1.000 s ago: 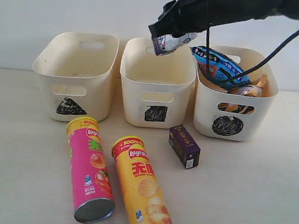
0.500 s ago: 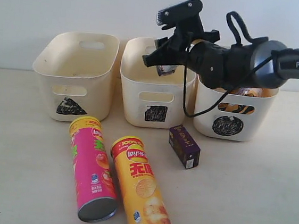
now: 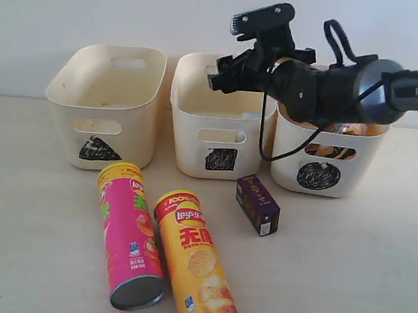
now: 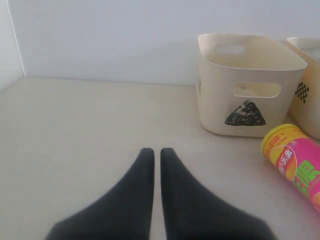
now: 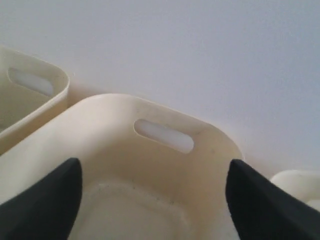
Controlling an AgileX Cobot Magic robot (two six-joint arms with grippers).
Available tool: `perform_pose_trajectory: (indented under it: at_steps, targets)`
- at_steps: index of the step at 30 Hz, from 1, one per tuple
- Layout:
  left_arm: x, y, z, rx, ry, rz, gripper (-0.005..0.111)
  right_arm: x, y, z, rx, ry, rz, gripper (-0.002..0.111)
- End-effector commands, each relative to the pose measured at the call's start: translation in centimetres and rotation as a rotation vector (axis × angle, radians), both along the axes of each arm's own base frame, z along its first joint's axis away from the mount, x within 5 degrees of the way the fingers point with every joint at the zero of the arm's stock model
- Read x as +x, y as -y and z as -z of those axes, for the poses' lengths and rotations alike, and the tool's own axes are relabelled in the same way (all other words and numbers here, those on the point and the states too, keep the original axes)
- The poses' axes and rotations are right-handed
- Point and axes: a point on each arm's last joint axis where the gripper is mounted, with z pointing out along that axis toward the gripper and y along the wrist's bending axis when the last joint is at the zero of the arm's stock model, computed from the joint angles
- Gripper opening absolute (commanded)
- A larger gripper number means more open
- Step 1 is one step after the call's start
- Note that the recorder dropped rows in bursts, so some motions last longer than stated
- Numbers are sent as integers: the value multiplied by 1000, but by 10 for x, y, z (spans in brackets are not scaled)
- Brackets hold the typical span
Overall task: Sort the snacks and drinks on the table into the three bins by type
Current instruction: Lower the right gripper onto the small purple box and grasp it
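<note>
My right gripper (image 3: 229,73) hangs open over the middle, square-marked bin (image 3: 220,120), with nothing between its fingers; the right wrist view shows the same gripper (image 5: 153,167) over this bin's (image 5: 165,135) pale inside. The white carton is hidden. On the table (image 3: 344,290) lie the pink tube (image 3: 127,234) and the orange-yellow tube (image 3: 196,263), with the dark purple carton (image 3: 258,204) in front of the circle bin (image 3: 327,169). An orange bag (image 3: 346,128) shows in that bin; the arm hides the blue bag. My left gripper (image 4: 155,152) is shut and empty, well above the table.
The triangle bin (image 3: 106,104) stands at the left, and is also seen as the triangle bin (image 4: 250,85) beyond my left gripper, with the pink tube (image 4: 295,160) beside it. A pale wall runs behind the bins. My right arm and its cable cross above the circle bin.
A second ago my right gripper held the white carton above the middle bin. It has since come lower, its jaws have opened, and the carton is gone from them.
</note>
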Motion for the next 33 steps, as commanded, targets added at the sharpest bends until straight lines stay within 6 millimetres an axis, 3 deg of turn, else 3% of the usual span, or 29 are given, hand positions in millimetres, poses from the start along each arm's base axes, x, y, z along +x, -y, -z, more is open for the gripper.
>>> perform_pose_trajectory:
  at_steps: [1,5,14,19,24,29,33]
  targets:
    - [0,0,-1,-4,11,5,4,-16,7,-31,-38,-130,-35,57]
    - [0,0,-1,-4,11,5,4,-40,11,-48,-181,-291,-130,47]
    - [0,0,-1,-4,11,5,4,-80,24,-82,-259,-481,-212,47]
    - [0,0,-1,-4,11,5,4,-94,28,-74,-334,-638,-262,50]
    - [0,0,-1,-4,9,5,4,-102,30,-69,-369,-737,-286,77]
    - [0,0,-1,-4,9,5,4,-104,30,-59,-401,-814,-303,77]
    - [0,0,-1,-4,9,5,4,-96,27,-33,-417,-879,-299,77]
